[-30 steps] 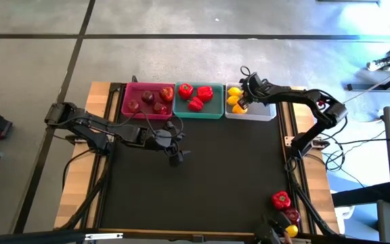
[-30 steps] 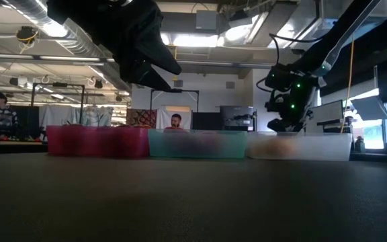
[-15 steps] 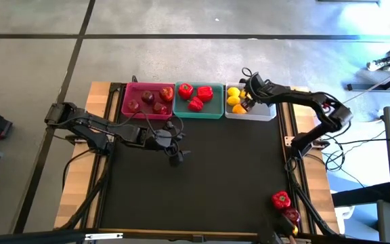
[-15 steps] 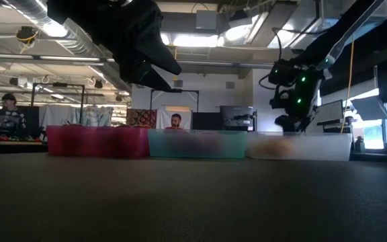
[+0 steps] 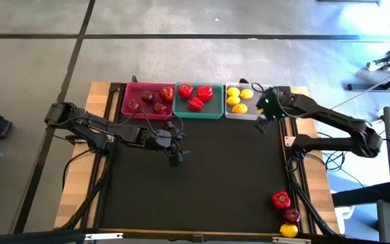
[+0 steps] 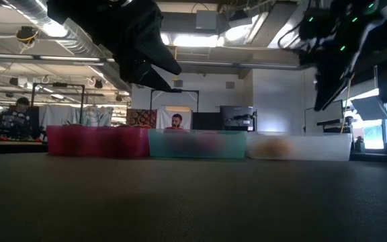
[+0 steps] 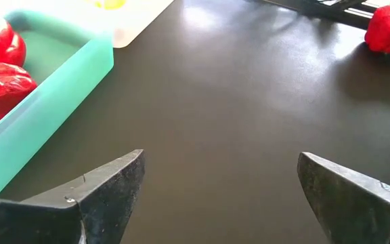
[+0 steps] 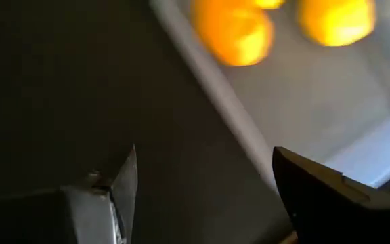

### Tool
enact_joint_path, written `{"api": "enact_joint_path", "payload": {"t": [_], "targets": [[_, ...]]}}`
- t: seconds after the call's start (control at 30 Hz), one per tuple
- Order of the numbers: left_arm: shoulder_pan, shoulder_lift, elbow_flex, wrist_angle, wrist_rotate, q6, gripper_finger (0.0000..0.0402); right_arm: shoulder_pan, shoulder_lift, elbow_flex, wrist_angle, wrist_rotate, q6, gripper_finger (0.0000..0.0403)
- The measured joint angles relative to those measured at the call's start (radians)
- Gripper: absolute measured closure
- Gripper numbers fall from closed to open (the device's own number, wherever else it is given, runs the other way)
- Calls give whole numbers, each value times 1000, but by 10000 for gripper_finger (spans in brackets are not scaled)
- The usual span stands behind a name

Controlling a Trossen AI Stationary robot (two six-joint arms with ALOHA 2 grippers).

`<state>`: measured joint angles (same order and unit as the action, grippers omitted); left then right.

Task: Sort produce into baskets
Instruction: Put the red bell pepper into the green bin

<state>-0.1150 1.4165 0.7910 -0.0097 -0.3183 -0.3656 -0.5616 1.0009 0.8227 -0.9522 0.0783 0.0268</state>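
Note:
Three baskets stand in a row at the table's far edge. The pink one [image 5: 147, 112] holds dark red apples [image 5: 156, 100], the teal one [image 5: 198, 113] red peppers [image 5: 196, 97], and the white one [image 5: 252, 113] several lemons [image 5: 237, 100]. My right gripper [image 5: 260, 125] hangs open and empty above the black mat, just near of the white basket's near wall [image 8: 215, 88]. My left gripper [image 5: 175, 157] waits open over the mat's middle left, fingers spread over bare mat [image 7: 221, 159].
A red pepper [image 5: 281, 200], a dark apple [image 5: 290, 215] and a lemon [image 5: 289, 230] lie loose at the table's near right corner. The black mat [image 5: 215, 183] between the arms is bare. People sit in the room beyond the baskets [image 6: 175, 122].
My right gripper has risen out of the white basket and swung toward the table's near right, tipping more steeply downward. It now hangs over the mat beside the basket. One more lemon shows in the basket where the gripper stood.

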Motion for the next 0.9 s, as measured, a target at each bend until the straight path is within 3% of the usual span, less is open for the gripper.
{"api": "enact_joint_path", "payload": {"t": [0.2, 0.47, 0.9], "targets": [[0, 0, 0, 0, 0, 0, 21, 154, -104, 0, -95, -130, 158, 132], [0, 0, 0, 0, 0, -1, 21, 387, -113, 0, -152, -262, 352, 132], [-1, 0, 0, 0, 0, -2, 21, 787, -113, 0, -151, -330, 802, 132]]}}
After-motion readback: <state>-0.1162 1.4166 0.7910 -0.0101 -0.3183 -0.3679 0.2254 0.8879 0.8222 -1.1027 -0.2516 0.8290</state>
